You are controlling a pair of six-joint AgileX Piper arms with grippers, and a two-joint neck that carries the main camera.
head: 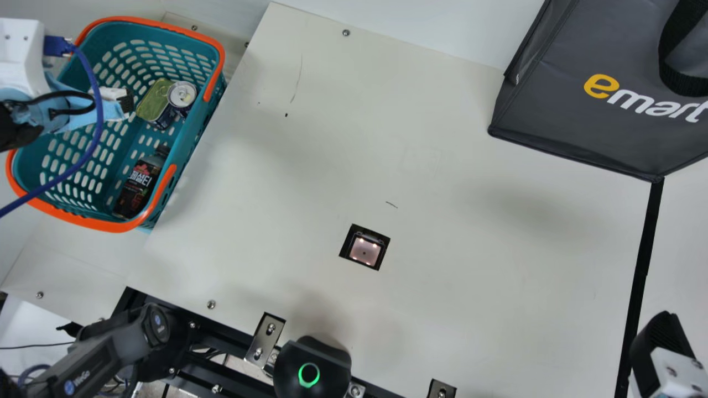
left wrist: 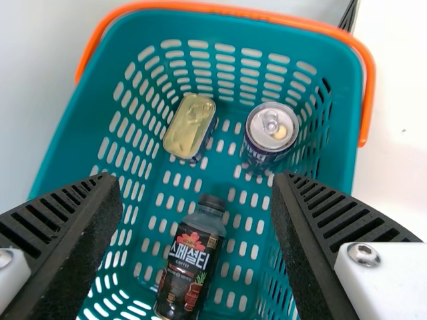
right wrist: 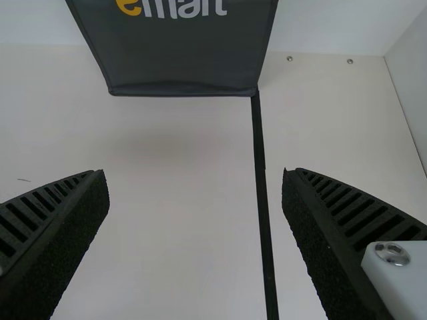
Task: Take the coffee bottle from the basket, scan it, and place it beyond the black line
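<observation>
At the near edge, a black rounded unit with a green ring (head: 308, 375) is seen. Near right, the right gripper (head: 658, 351) is held beside the black line (head: 641, 276); its fingers are parted widely, and nothing is gripped. Farther in, near the middle, the scanner window (head: 365, 251) is set into the cream table (head: 470, 265), lit from within. To the left, the coffee bottle (head: 136, 185) is contained in the near part of the teal basket (head: 191, 146), its cap turned toward the far side. Over the basket the left gripper (head: 126, 101) is poised, released, its fingers spread and nothing clasped. At the basket's far end, a flat tin (left wrist: 189, 127) and a can (left wrist: 271, 133) are placed side by side. Far right, a dark grey bag (head: 586, 127) is stood at the black line's far end.
</observation>
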